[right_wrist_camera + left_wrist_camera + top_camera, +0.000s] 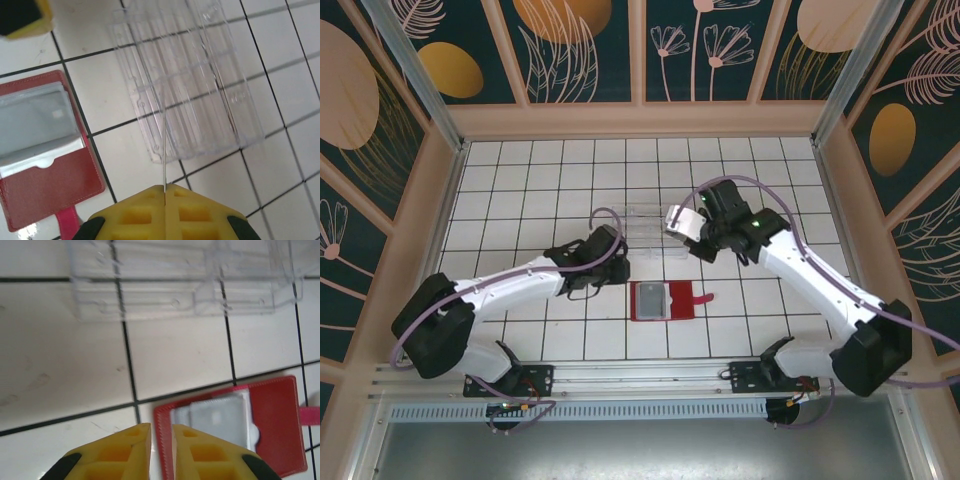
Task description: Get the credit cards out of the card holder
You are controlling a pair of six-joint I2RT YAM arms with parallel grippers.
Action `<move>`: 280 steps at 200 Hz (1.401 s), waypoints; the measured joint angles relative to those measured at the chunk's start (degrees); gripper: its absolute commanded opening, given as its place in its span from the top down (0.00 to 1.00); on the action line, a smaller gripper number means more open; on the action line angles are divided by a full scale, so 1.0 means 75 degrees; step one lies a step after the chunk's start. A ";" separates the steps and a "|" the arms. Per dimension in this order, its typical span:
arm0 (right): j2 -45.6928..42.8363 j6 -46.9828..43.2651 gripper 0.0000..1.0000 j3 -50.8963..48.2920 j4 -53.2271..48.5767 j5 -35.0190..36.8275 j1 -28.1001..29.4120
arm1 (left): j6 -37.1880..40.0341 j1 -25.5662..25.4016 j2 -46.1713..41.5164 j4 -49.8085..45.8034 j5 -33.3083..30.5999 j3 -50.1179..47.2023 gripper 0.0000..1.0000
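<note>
The top camera is looking down from high above and behind the arm bases, far from the card holder [663, 300]. The left wrist camera is looking from close over the card holder, facing the clear tray [175, 285] beyond it. The right wrist camera, also near, is sharing both things.

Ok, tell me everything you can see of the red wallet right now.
The red wallet lies open and flat on the white tiled table, nearer the robot than the clear tray. It looks like stitched leather, with a small red tab sticking out of one side. Its grey pocket with a thumb notch holds a pale card.
</note>
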 measured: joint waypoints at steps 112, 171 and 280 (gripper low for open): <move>0.4348 -0.1343 1.00 0.4774 -0.2503 -0.0187 0.0796 | 0.2291 0.2667 -0.0711 -0.1241 0.0271 0.0134 0.77; 0.6129 -0.1364 1.00 0.6927 -0.3520 -0.0131 0.0921 | 0.3346 0.2757 -0.0618 -0.1457 -0.1023 0.0227 0.77; 0.7565 -0.1521 1.00 0.8635 -0.4468 0.0143 0.0959 | 0.3590 0.2757 -0.0335 -0.1483 -0.1358 0.0280 0.77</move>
